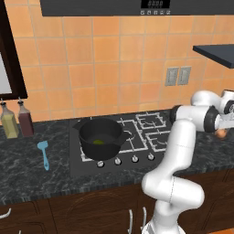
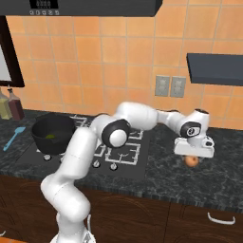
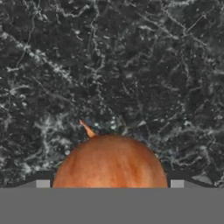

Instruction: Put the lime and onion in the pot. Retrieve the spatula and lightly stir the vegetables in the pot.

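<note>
The orange-brown onion (image 3: pixel 109 162) rests on the dark marble counter right of the stove, also seen as onion (image 2: pixel 191 161) and onion (image 1: pixel 221 133). My gripper (image 2: pixel 192 156) points down over it, open, with one fingertip on each side and only narrow gaps to the bulb. The black pot (image 1: pixel 98 150) stands on the stove's front left burner, and the yellow-green lime (image 1: pixel 98 142) lies inside it. From the right base view the pot (image 2: pixel 51 144) and the lime (image 2: pixel 50 138) sit at far left. The light-blue spatula (image 1: pixel 44 153) lies flat on the counter left of the stove.
Two bottles (image 1: pixel 10 121) stand at the back left by the wall. The stove (image 1: pixel 146 137) has knobs along its front edge. A dark shelf (image 2: pixel 213 69) juts from the wall above the onion's spot. The counter edge runs some way in front of the onion.
</note>
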Motion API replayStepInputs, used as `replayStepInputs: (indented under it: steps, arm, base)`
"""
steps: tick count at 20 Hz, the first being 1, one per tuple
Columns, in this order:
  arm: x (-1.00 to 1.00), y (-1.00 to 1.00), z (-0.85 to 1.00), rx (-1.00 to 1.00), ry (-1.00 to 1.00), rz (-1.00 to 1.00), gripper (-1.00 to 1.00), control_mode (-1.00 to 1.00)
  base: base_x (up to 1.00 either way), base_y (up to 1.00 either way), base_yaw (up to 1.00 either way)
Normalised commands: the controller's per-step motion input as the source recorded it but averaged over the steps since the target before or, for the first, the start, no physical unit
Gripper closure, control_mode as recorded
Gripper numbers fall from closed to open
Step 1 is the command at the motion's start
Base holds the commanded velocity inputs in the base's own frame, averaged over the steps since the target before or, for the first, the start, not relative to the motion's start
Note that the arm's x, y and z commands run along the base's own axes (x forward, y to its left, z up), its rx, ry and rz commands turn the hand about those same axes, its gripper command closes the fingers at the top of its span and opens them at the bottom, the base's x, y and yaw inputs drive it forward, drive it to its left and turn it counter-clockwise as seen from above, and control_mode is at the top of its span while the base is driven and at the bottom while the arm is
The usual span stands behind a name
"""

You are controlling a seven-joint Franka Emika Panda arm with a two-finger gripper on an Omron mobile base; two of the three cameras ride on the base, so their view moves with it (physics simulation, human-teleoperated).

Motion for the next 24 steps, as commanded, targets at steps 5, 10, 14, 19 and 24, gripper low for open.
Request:
replayStepInputs:
  steps: [5,10,14,19,24]
  arm:
    - [0.00,0.99,0.74,0.00,-0.39,0.00,1.00,-1.00]
    - [0.00,1.00,0.45,-0.15,-0.07,-0.02,1.00,-1.00]
    - [0.00,1.00,0.23,-0.14,0.01,-0.01,1.00,-1.00]
    - [0.04,1.00,0.61,-0.09,0.04,0.00,1.00,-1.00]
    - [0.03,1.00,0.54,-0.03,0.10,0.00,1.00,-1.00]
  base:
    - [0.00,0.00,0.00]
    - [0.00,0.00,0.00]
    - [0.00,0.00,0.00]
    - [0.00,0.00,0.00]
    - [0.00,0.00,0.00]
